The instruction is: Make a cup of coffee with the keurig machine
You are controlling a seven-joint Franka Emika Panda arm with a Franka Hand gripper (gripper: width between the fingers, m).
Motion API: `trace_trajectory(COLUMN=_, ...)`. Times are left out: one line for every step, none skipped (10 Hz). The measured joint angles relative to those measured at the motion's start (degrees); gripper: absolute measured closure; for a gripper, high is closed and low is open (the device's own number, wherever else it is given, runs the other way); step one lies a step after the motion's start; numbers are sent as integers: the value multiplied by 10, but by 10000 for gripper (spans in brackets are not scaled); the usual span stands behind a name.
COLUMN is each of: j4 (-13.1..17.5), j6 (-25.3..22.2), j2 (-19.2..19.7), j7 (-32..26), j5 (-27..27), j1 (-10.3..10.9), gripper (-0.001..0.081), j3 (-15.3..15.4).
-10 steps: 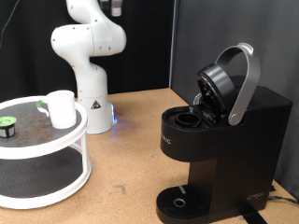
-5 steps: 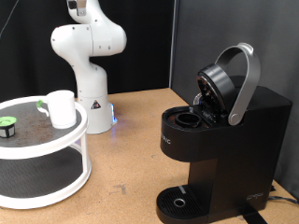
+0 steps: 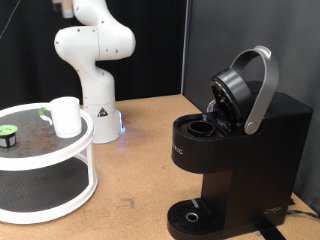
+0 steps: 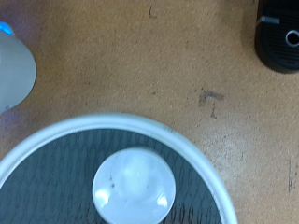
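Note:
The white cup stands upright on the top shelf of a round white stand at the exterior view's left. In the wrist view the cup shows from straight above, on the stand's dark top inside its white rim. The black keurig machine stands at the exterior view's right with its grey-handled lid raised and the pod chamber open; a corner of it shows in the wrist view. The gripper shows only partly, at the exterior view's top edge; the white arm shows, running out of the top.
A small green-topped dark pod sits on the stand's top shelf, left of the cup. The arm's base stands behind the stand and shows in the wrist view. Brown tabletop lies between stand and machine.
The arm's upper part has swung towards the exterior view's left at the top edge, and the dark hand part seen there now shows further left. Cup, pod and machine have not moved.

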Motion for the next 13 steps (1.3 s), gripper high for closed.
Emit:
trace_trajectory(j4=1, j6=0, j2=-1, j7=-17, j5=-14, j1=-5, gripper=-1, j3=-17)
trace_trajectory(j4=2, j6=0, j2=0, j7=-35, j5=-30, j1=-10, gripper=-1, j3=-34)
trace_trajectory(j4=5, j6=0, j2=0, j7=-51, j5=-43, j1=-14, gripper=-1, j3=-52)
trace_trajectory(j4=8, j6=0, j2=1, j7=-66, j5=-55, j1=-18, gripper=-1, j3=-68)
trace_trajectory(j4=12, j6=0, j2=1, j7=-78, j5=-67, j1=-21, gripper=-1, j3=-85)
trace_trajectory(j4=17, j6=0, j2=3, j7=-90, j5=-79, j1=-25, gripper=-1, j3=-101)
trace_trajectory(j4=23, j6=0, j2=6, j7=-96, j5=-86, j1=-27, gripper=-1, j3=-118)
trace_trajectory(j4=32, j6=-4, j2=9, j7=-111, j5=-89, j1=-27, gripper=-1, j3=-134)
trace_trajectory(j4=41, j6=-9, j2=17, j7=-123, j5=-89, j1=-26, gripper=-1, j3=-142)
trace_trajectory(j4=40, j6=-9, j2=17, j7=-122, j5=-89, j1=-27, gripper=-1, j3=-142)
trace_trajectory(j4=40, j6=-14, j2=16, j7=-147, j5=-86, j1=-22, gripper=-1, j3=-143)
trace_trajectory(j4=40, j6=-19, j2=15, j7=-206, j5=-89, j1=-12, gripper=-1, j3=-145)
trace_trajectory(j4=39, j6=-19, j2=14, j7=-267, j5=-99, j1=2, gripper=-1, j3=-147)
